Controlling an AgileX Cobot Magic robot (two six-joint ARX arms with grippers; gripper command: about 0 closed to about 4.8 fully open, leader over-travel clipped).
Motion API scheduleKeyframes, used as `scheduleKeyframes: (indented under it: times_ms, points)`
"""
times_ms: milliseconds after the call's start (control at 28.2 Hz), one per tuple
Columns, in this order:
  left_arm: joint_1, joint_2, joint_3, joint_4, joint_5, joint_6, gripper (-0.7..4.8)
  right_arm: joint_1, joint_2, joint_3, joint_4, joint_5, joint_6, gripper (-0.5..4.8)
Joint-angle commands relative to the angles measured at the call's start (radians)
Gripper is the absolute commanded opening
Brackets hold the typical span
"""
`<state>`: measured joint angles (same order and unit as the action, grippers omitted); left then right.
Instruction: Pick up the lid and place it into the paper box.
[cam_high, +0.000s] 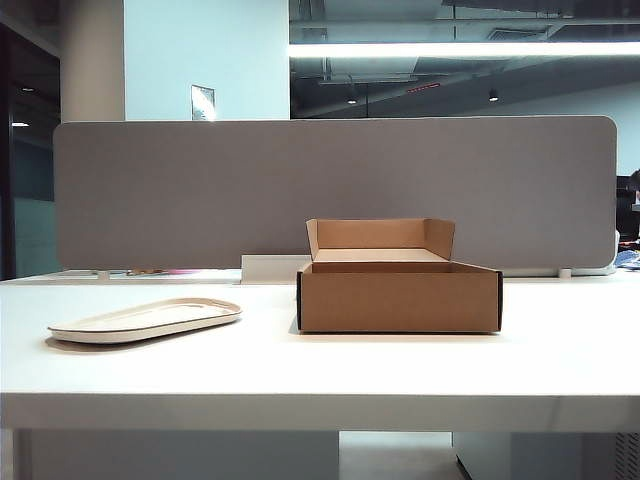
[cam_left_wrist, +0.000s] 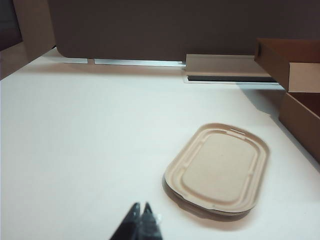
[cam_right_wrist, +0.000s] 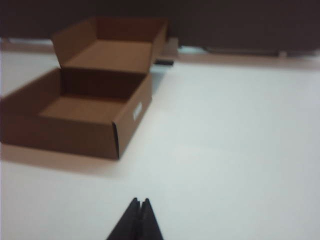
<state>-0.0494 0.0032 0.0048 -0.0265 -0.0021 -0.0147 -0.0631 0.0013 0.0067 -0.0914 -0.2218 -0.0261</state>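
Note:
The off-white oblong lid (cam_high: 146, 319) lies flat on the white table, left of the paper box (cam_high: 399, 295). The brown box stands open at the table's middle with its rear flap upright. Neither arm shows in the exterior view. In the left wrist view the lid (cam_left_wrist: 219, 170) lies ahead of my left gripper (cam_left_wrist: 140, 206), which is shut and empty, well short of the lid. A corner of the box (cam_left_wrist: 300, 117) shows beside the lid. In the right wrist view the empty box (cam_right_wrist: 82, 112) sits ahead and to one side of my right gripper (cam_right_wrist: 139, 201), shut with nothing held.
A grey partition panel (cam_high: 335, 195) runs along the table's back edge. A low white block (cam_high: 268, 268) sits at its foot behind the box. The white table (cam_high: 320, 360) ends in a front edge near the camera.

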Motion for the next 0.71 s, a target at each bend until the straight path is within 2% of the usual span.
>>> scheduleKeyframes:
  times_ms: [35, 213, 532, 709]
  points:
    - [0.001, 0.001, 0.005, 0.014, 0.002, 0.008, -0.03, 0.0, -0.002, -0.003, 0.118, -0.021, 0.0, -0.01]
    - [0.001, 0.001, 0.005, 0.014, 0.003, 0.008, -0.03, 0.0, -0.002, -0.003, 0.18, -0.021, 0.0, -0.01]
    - [0.001, 0.001, 0.008, 0.016, 0.011, 0.007, -0.03, 0.0, -0.002, -0.003, 0.177, -0.031, 0.0, -0.01]
    - [0.0, 0.006, 0.055, -0.004, 0.113, 0.003, -0.04, 0.0, -0.002, -0.003, 0.165, -0.113, 0.0, -0.01]
